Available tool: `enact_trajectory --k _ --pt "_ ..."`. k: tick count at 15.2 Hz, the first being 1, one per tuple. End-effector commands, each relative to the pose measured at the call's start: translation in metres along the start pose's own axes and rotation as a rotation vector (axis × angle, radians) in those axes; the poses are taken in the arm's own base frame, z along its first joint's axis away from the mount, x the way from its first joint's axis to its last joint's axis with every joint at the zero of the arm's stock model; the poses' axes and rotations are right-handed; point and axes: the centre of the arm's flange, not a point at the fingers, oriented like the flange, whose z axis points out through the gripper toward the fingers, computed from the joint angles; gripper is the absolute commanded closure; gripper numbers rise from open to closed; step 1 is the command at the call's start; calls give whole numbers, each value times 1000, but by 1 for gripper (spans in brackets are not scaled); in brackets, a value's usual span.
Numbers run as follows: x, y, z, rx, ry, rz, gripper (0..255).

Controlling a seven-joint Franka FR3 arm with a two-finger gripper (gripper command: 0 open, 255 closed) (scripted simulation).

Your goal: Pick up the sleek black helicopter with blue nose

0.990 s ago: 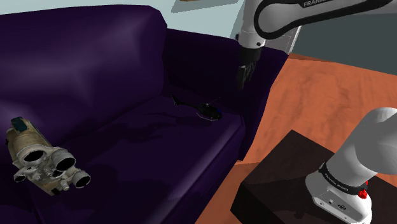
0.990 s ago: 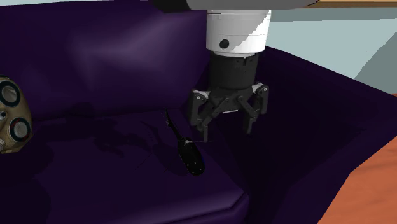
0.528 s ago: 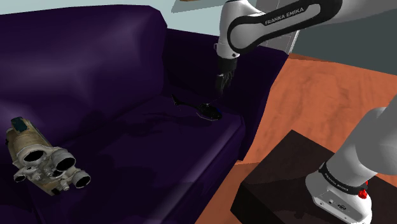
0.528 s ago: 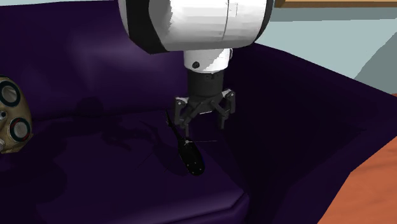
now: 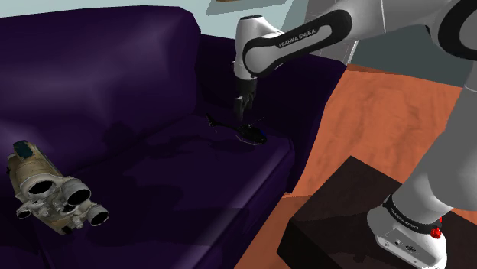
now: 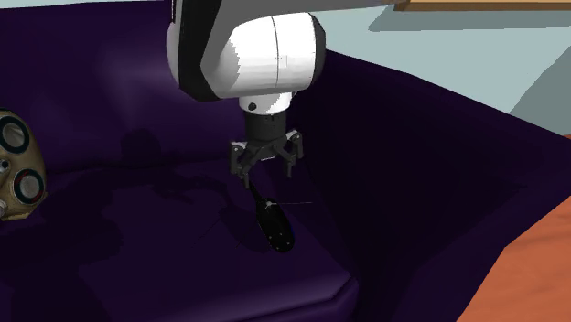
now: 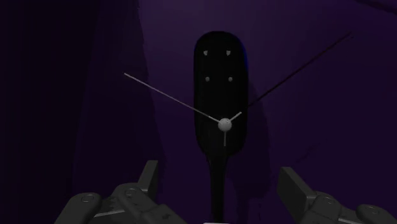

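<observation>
This looks like a living room in a home. A big dark purple sofa [image 5: 115, 84] stands on an orange-brown floor [image 5: 397, 122], with a pale blue-grey wall [image 6: 457, 64] behind it.

A white Franka arm [image 5: 367, 19] with dark joints, a black band [image 5: 300, 38] lettered FRANKA EMIKA, an all-black two-finger tool [image 6: 267, 174], and a red-marked white base [image 5: 405, 237].

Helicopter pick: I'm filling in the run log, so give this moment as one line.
stage: pre-grasp | gripper: open, over helicopter, not touching | helicopter: lying on purple sofa seat
</observation>
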Motion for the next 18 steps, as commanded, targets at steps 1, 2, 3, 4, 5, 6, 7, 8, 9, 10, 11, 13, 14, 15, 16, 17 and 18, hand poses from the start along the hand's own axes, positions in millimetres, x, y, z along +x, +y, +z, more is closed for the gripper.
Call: enact_trajectory --k 1,2,3,4,5,6,7,8,9,10,11,13,14,15,16,17,18 --pt "21 -4 15 -1 8 -18 0" --pt "32 -6 21 -2 12 -27 0" --pt "43 -9 26 -2 16 -37 0" --pt "54 -12 32 -3 20 -46 0" --pt "61 -14 36 -3 23 -52 0" --pt "61 -13 41 -3 23 -52 0" --pt "61 -13 46 -3 23 -52 0" --pt "61 -13 52 -3 23 -52 0" --pt "60 -13 57 -3 23 -52 0" --pt "60 -13 62 -3 23 -52 0" --pt "60 -13 68 -3 23 -52 0" --pt "60 -13 76 -3 23 -52 0" --pt "60 -13 76 -3 23 -52 0" --pt "60 -13 76 -3 23 -52 255" --pt "60 -13 76 -3 23 -52 255" --pt "60 -13 76 -3 23 -52 255" --pt "60 -13 76 -3 23 -52 255"
